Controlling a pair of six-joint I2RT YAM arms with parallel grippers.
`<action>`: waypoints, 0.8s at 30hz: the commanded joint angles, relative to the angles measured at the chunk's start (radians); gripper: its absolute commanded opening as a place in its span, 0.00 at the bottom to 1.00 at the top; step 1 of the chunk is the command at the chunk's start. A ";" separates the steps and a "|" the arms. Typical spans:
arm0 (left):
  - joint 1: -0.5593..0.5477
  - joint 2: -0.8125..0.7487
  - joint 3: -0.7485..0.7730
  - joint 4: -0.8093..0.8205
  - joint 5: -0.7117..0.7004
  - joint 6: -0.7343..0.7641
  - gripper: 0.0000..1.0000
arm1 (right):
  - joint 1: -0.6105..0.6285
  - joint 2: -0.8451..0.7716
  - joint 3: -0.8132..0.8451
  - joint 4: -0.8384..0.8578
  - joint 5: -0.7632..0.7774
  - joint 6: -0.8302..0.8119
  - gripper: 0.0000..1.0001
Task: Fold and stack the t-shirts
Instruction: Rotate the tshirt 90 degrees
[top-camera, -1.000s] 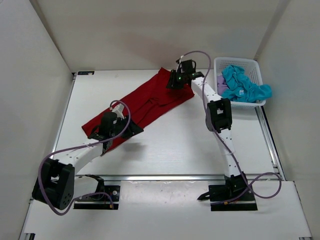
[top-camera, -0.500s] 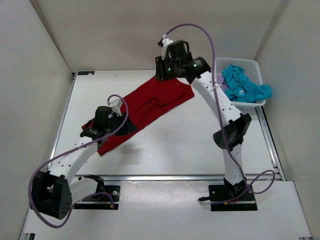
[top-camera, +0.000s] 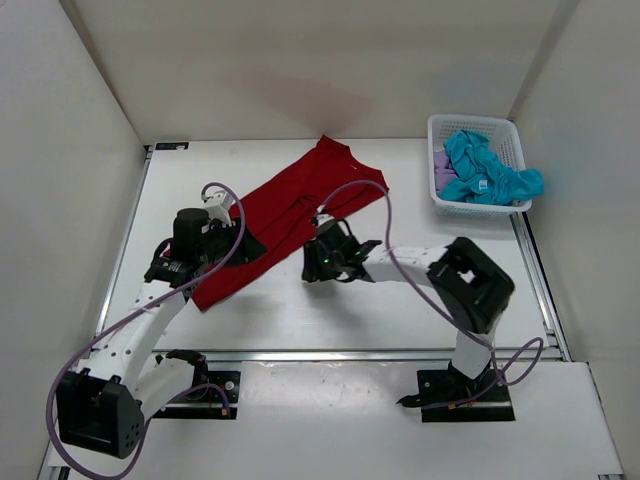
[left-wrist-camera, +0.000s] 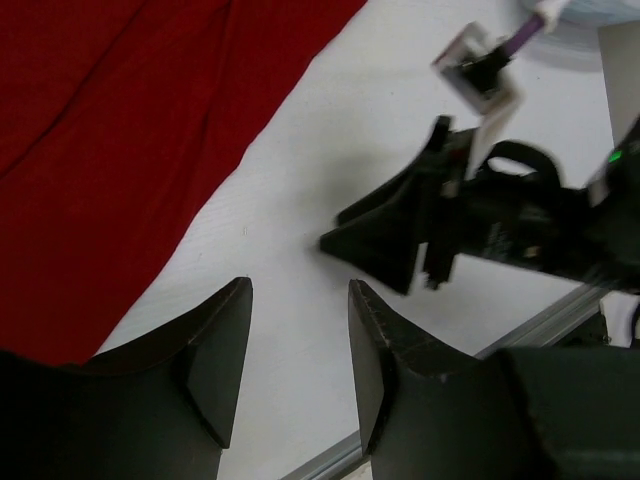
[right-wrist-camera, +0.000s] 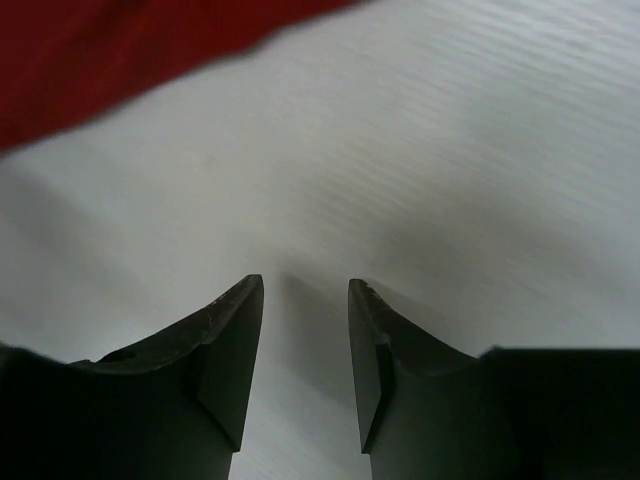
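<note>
Cam up top shows me the red shirt (top-camera: 290, 210) folded lengthwise on the table (top-camera: 400, 310). It runs diagonally from the near left up to the far middle, with some creases across its middle, and it's not spread open. The teal shirt (top-camera: 485, 170) is bunched up in the basket (top-camera: 437, 125) at the far right corner and spills over the right rim. The lavender shirt (top-camera: 441, 172) is just a bit of cloth peeking out at the basket's left side. My left gripper (top-camera: 245, 248) is at the near-left end of the red shirt and covers part of it from this angle. My right gripper (top-camera: 315, 262) is over bare table just beside the shirt's near edge, pointing left toward the other one. I can't read either jaw gap from up here.

Left wrist cam: the left gripper (left-wrist-camera: 300, 350) has its jaws parted a fair bit with nothing between them. There's just white table underneath, right next to the shirt's edge. The red shirt (left-wrist-camera: 120, 150) fills the upper left of the view. Across from me is the right gripper (left-wrist-camera: 345, 238), tips aimed my way.

Right wrist cam is a bit blurry. The right gripper (right-wrist-camera: 305, 340) has its jaws apart by about the same gap and it's empty too. Only bare table (right-wrist-camera: 450, 150) and a soft shadow show between the fingers. The red shirt (right-wrist-camera: 120, 60) is a strip along the top left, clear of the tips.
</note>
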 joint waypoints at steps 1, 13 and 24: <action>0.023 -0.019 0.019 0.028 0.050 -0.010 0.54 | 0.060 0.081 0.077 0.321 0.031 0.157 0.38; 0.037 0.021 -0.009 0.078 0.064 -0.033 0.53 | 0.036 0.389 0.254 0.353 -0.015 0.324 0.24; -0.066 0.119 -0.024 0.108 0.012 -0.047 0.54 | -0.240 0.054 -0.138 0.356 -0.234 0.167 0.00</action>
